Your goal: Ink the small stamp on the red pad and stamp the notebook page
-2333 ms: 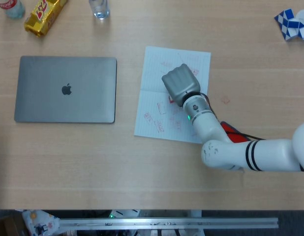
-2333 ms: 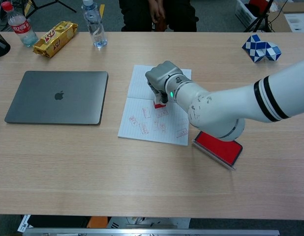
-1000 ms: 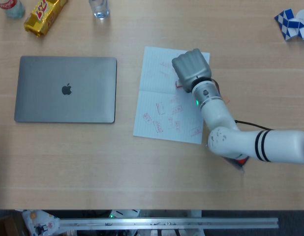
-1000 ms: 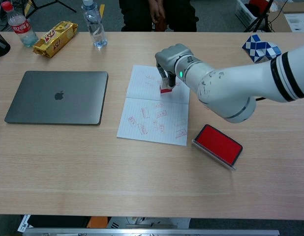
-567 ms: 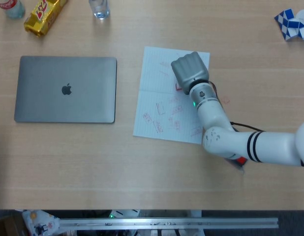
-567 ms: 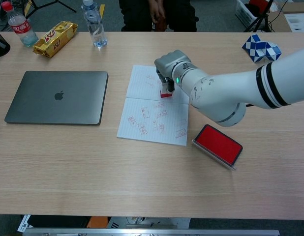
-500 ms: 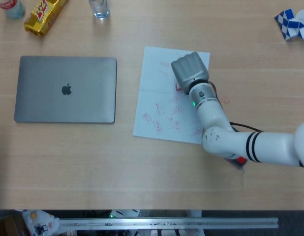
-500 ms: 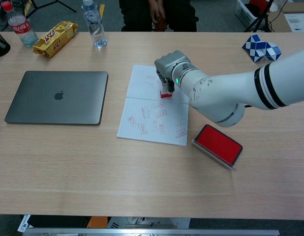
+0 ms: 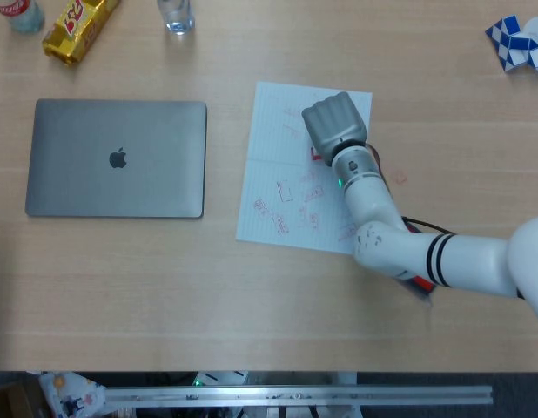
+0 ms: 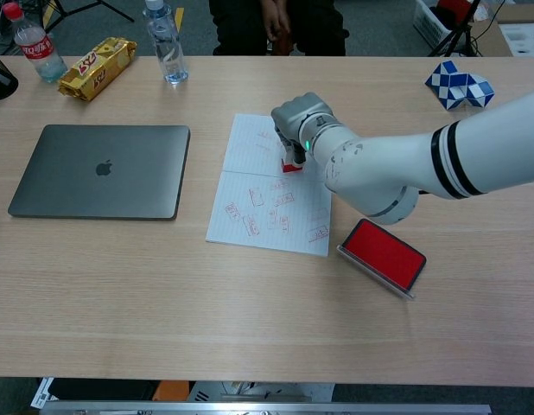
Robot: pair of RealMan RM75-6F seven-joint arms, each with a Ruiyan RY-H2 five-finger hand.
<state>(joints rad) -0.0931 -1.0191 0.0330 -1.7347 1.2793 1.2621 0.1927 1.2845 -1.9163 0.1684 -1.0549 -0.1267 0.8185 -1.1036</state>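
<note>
I have the right hand [image 10: 295, 121] closed around the small stamp [image 10: 290, 163], whose red base sits down on the upper half of the notebook page [image 10: 250, 194], just above the fold, with a scatter of red prints lower on the sheet; my left hand shows in neither view. The red pad [image 10: 384, 254] lies open on the table [image 10: 250, 311] just off the page's lower right corner, its red face bare. At the far edge stand two capped bottles [image 10: 164, 41] whose contents I cannot make out.
</note>
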